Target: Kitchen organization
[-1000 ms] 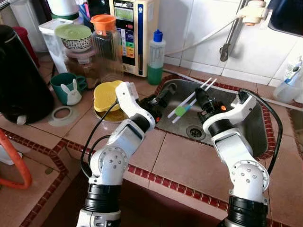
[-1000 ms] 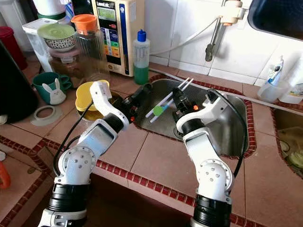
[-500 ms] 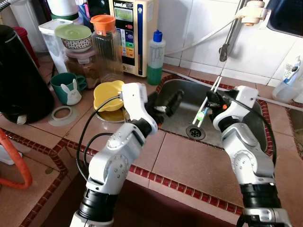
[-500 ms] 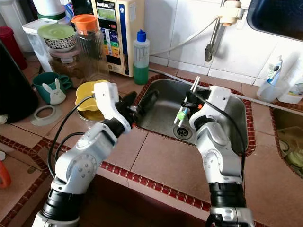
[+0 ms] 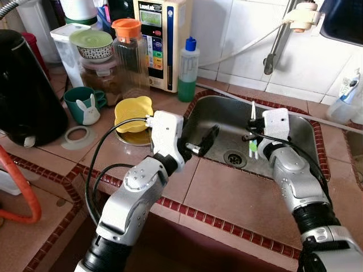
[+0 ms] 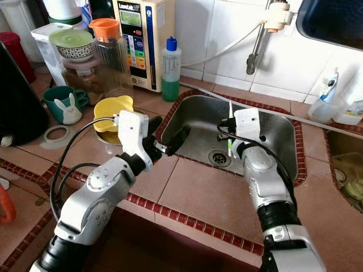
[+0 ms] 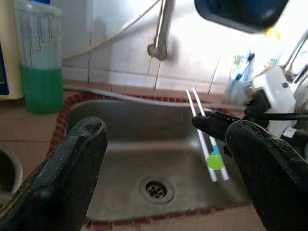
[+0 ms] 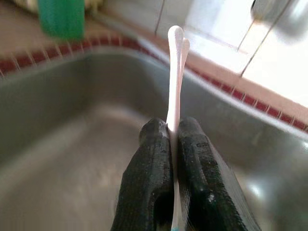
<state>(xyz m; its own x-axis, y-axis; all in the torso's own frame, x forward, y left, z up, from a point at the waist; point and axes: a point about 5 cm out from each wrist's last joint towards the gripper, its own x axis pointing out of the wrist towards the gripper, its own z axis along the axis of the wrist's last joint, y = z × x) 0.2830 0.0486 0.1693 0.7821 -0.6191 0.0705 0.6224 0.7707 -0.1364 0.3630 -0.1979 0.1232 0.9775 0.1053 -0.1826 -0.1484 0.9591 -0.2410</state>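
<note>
My right gripper (image 5: pixel 252 123) is shut on a pair of white chopsticks (image 5: pixel 253 135) joined by a green clip. It holds them nearly upright over the right half of the steel sink (image 5: pixel 221 116). In the right wrist view the sticks (image 8: pixel 175 72) rise from between the two closed black fingers (image 8: pixel 149 159). My left gripper (image 5: pixel 205 139) hangs over the sink's left rim, open with nothing between its fingers (image 7: pixel 72 168). From the left wrist view the chopsticks (image 7: pixel 204 127) and the drain (image 7: pixel 155 189) lie ahead.
A green soap bottle (image 5: pixel 186 71), a water purifier (image 5: pixel 161 39) and a jar with an orange lid (image 5: pixel 127 54) stand behind the sink's left side. A yellow bowl (image 5: pixel 131 110), a teal rabbit mug (image 5: pixel 85 105) and a black kettle (image 5: pixel 25 90) sit on the tiled counter at left.
The right gripper has swung the chopsticks from slanting across the sink to nearly upright and drawn them to the right. The left arm has moved a little toward the sink's front edge.
</note>
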